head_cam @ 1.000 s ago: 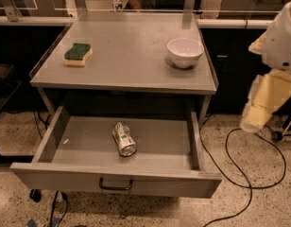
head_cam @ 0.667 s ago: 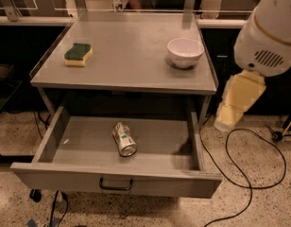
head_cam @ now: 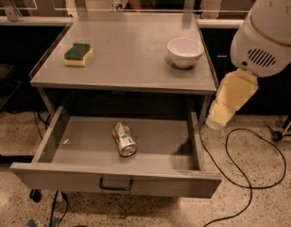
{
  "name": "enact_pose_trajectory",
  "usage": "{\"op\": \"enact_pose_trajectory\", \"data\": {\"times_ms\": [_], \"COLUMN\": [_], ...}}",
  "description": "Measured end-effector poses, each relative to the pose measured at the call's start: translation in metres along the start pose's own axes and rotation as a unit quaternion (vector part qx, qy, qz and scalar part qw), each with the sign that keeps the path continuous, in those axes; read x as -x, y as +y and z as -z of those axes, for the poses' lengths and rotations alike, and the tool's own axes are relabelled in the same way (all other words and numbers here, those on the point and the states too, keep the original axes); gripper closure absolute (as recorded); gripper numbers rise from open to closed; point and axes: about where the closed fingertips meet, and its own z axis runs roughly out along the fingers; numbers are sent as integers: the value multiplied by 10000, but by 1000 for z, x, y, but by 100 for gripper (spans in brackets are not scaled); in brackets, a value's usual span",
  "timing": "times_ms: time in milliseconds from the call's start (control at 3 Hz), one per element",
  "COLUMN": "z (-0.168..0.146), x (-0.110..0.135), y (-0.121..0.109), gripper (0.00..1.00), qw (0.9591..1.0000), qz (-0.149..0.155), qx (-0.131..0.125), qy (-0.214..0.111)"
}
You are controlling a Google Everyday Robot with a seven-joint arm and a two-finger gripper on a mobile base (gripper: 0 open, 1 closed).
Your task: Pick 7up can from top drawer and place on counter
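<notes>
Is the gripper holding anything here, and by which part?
Nothing is held. The gripper hangs right of the top drawer, outside it; the 7up can lies on its side inside.

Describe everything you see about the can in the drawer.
The 7up can is a small cylinder, white and green label with red marks, shiny silver end. It lies on its side on the floor of the open top drawer, near the middle, touching nothing else. The gripper hangs beyond the drawer's right side, clear of it.
</notes>
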Motion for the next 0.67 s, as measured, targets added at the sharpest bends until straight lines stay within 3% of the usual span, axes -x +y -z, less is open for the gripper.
{"op": "enact_pose_trajectory", "data": {"times_ms": [333, 667], "z": [-13, -27], "x": [32, 81], "y": [26, 41], "gripper": [0, 0], "qw": [9991, 9956], "qz": [100, 249], "qx": [268, 387], "qy": [-317, -816]}}
